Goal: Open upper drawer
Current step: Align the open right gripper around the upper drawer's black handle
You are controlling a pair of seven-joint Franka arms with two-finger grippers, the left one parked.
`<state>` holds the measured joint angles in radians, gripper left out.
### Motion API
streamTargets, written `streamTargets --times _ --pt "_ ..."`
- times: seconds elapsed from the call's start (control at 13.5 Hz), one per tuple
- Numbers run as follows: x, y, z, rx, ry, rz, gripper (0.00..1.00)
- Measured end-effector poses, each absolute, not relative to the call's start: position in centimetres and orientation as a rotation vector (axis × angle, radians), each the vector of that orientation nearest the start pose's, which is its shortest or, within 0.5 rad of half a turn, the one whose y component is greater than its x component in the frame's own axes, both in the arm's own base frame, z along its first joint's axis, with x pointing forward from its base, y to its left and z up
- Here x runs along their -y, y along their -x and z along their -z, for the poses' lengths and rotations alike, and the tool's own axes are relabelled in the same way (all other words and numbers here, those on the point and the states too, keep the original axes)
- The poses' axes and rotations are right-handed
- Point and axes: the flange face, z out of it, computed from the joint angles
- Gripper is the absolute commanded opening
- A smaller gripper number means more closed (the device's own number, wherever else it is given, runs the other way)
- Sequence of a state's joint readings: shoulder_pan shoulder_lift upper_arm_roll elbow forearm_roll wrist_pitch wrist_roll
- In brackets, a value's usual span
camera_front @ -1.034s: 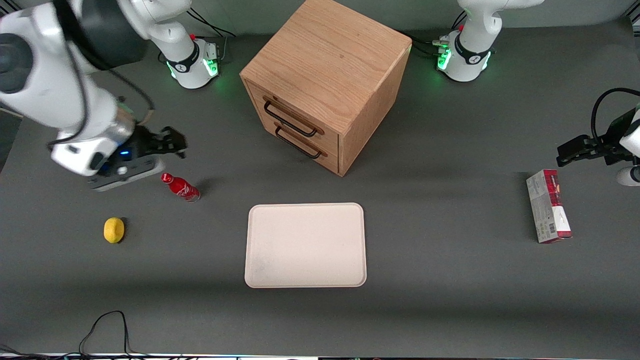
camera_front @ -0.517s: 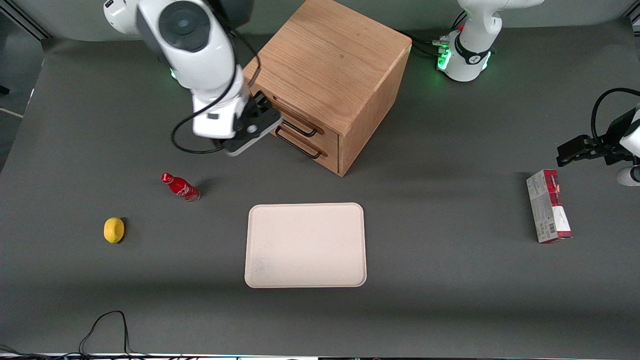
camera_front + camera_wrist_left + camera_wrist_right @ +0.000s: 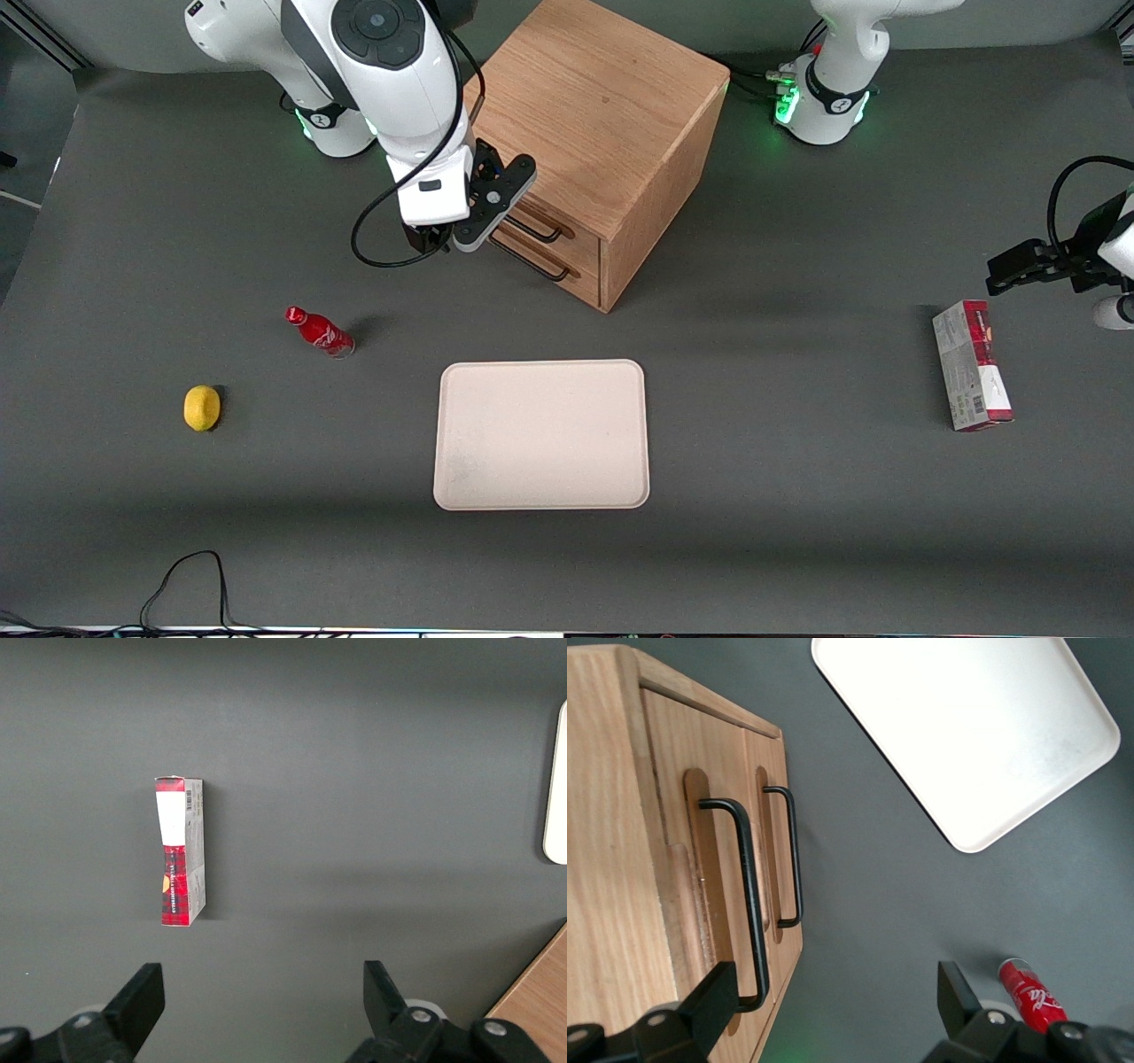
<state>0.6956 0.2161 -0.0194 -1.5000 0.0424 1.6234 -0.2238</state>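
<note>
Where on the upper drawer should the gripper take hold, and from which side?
Grip the upper drawer's black bar handle at mid-span, coming straight at the drawer front. The bar stands off the wood, leaving room for a finger. The open gripper hovers in front of the cabinet, near that handle's end.

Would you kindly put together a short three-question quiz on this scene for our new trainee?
1. True or false: the upper drawer is already pulled out of the cabinet.
2. Which lies nearest the front camera: A) bottle, B) lemon, C) cabinet?
3. Fill in: the tool hovers in front of the drawers, its fingers ____.

Key: 1 false, it sits flush. 2 B. 3 open, with one fingertip close to the end of the upper handle and nothing gripped.
</note>
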Motion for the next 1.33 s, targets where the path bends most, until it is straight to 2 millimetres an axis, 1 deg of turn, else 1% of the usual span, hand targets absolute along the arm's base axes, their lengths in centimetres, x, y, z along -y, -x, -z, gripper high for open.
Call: streamTargets --times 0.22,0.52,0.81,0.96,1.18,1.33 --pt "-39.4 -47.3 -52.9 1.289 2.731 -0.171 1.0" --pt "-38.8 -46.6 -52.6 1.335 2.652 -0.164 1.0" --pt "-38.8 -46.2 -52.5 1.317 2.613 -0.176 1.0" --pt "-38.6 -46.4 -51.4 1.305 2.619 -0.17 1.0" --pt "-38.3 -46.5 -48.5 1.295 2.628 -0.16 1.0" --pt "-38.1 -46.4 -47.1 1.293 2.631 -0.159 1.0"
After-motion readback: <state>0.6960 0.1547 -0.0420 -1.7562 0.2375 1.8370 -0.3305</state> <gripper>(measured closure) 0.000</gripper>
